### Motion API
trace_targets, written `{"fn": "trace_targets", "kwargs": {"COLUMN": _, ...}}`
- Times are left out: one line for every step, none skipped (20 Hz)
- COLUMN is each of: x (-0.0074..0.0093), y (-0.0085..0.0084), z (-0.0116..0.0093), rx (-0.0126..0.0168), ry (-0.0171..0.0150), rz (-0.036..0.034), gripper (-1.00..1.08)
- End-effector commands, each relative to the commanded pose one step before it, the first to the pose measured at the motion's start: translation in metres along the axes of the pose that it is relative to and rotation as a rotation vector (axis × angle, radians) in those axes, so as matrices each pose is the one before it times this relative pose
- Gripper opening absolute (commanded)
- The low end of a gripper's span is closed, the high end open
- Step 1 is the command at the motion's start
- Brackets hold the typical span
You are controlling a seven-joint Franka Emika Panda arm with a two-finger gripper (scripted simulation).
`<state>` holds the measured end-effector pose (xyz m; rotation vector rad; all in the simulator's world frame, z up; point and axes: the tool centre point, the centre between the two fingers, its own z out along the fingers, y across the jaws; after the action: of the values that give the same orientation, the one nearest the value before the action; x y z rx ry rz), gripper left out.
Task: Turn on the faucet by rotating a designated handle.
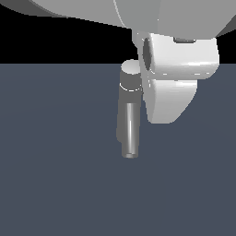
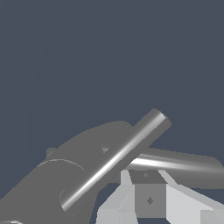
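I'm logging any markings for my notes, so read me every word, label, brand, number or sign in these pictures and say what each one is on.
None: no readable text in either view.
The faucet, its handle, the gripper and the floor are plain, unmarked surfaces.
A small dark diamond on the gripper in the wrist view is a shape, not a character.

Slate-blue floor (image 1: 55,184), black backdrop (image 1: 46,41)

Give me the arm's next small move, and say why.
Probably nudge the tool sideways against the handle to start turning it. In the wrist view that rod lies right by the tool, and in the exterior view the tool sits level with the top of the faucet, on the exterior view's right. Whether tool and handle touch, I cannot tell.
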<state>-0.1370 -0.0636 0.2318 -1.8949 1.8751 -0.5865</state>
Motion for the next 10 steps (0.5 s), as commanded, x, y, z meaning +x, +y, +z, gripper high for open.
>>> {"fn": "trace_targets", "kwargs": {"x": 0.02291, "y": -0.00402, "z": -0.00002, "rx": 0.00024, "ry": 0.0197, "rz": 0.03781, "gripper": -1.0}}
{"fn": "trace_targets", "kwargs": {"x": 0.00298, "y": -0.00186, "z": 0.00002, "rx": -0.00024, "ry": 0.00057, "rz": 0.00124, "gripper": -1.0}}
{"fn": "trace_targets", "kwargs": {"x": 0.00297, "y": -0.00185, "z": 0.00002, "rx": -0.00024, "ry": 0.00057, "rz": 0.00124, "gripper": -1.0}}
{"fn": "trace_targets", "kwargs": {"x": 0.00303, "y": -0.00184, "z": 0.00003, "rx": -0.00027, "ry": 0.00063, "rz": 0.00138, "gripper": -1.0}}
{"fn": "trace_targets", "kwargs": {"x": 0.00295, "y": -0.00184, "z": 0.00002, "rx": -0.00024, "ry": 0.00056, "rz": 0.00124, "gripper": -1.0}}
{"fn": "trace_targets", "kwargs": {"x": 0.00294, "y": -0.00184, "z": 0.00002, "rx": -0.00024, "ry": 0.00056, "rz": 0.00124, "gripper": -1.0}}
{"fn": "trace_targets", "kwargs": {"x": 0.00296, "y": -0.00183, "z": 0.00003, "rx": -0.00025, "ry": 0.00059, "rz": 0.00132, "gripper": -1.0}}
{"fn": "trace_targets", "kwargs": {"x": 0.00291, "y": -0.00183, "z": 0.00002, "rx": -0.00023, "ry": 0.00055, "rz": 0.00124, "gripper": -1.0}}
{"fn": "trace_targets", "kwargs": {"x": 0.00297, "y": -0.0018, "z": 0.00003, "rx": -0.00026, "ry": 0.00061, "rz": 0.00139, "gripper": -1.0}}
{"fn": "trace_targets", "kwargs": {"x": 0.00288, "y": -0.00181, "z": 0.00003, "rx": -0.00023, "ry": 0.00054, "rz": 0.00125, "gripper": -1.0}}
